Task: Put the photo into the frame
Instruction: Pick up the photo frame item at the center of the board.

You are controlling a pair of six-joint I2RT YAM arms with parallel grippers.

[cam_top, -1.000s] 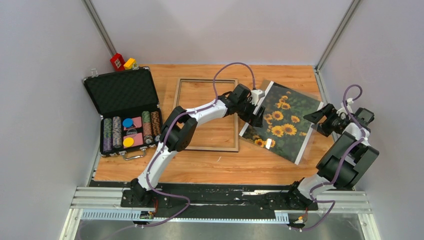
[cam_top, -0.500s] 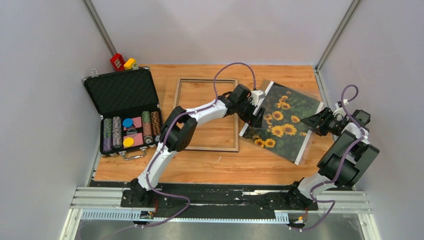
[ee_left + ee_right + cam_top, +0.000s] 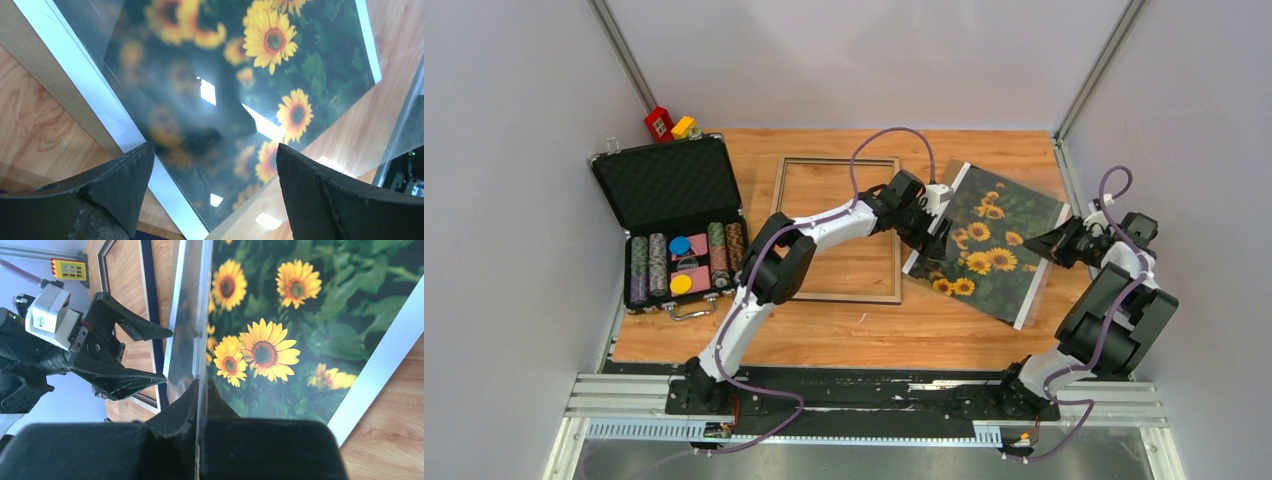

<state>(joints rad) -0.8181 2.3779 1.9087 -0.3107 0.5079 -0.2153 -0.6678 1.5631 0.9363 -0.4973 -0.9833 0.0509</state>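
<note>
Wood-grain table top point(image 3: 844, 335), and lying flat mid-table is the thin tan rectangular wooden frame point(image 3: 778, 225). Just right of it, skewed, sits the large sunflower print with white edge strips point(image 3: 999, 235). Over on the left edge there's an open black foam-lined case of poker chips point(image 3: 669, 185), and behind it a small red block point(image 3: 659, 123) and a yellow one point(image 3: 684, 127).

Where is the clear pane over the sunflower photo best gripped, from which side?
Pinch the clear pane at its right edge, from the right: a flat sheet offers only edges, and this one is off the photo. The right gripper is shut there.
</note>
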